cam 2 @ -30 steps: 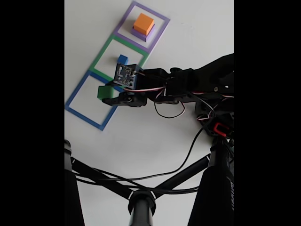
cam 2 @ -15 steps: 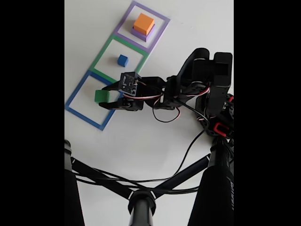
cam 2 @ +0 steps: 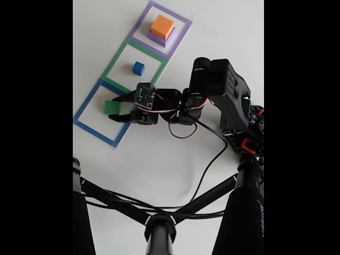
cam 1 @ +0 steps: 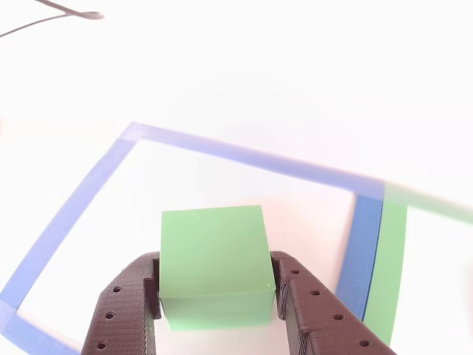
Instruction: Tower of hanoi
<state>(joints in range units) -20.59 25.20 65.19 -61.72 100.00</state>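
Observation:
My gripper is shut on a green foam block, holding it inside the blue square outline at the row's near end. In the other view the two dark fingers press the green block from both sides, just above the white table, and my gripper enters from the bottom edge. A small blue cube sits in the green outline. An orange block rests on a purple slab inside the purple outline.
The arm's black body and its loose cable lie right of the outlines. Black stand legs cross the bottom of the fixed view. The blue outline meets the green outline at right in the other view.
The gripper has carried the green block a little to the left and deeper into the blue outline. The arm's rear links have swung left, toward the outlines.

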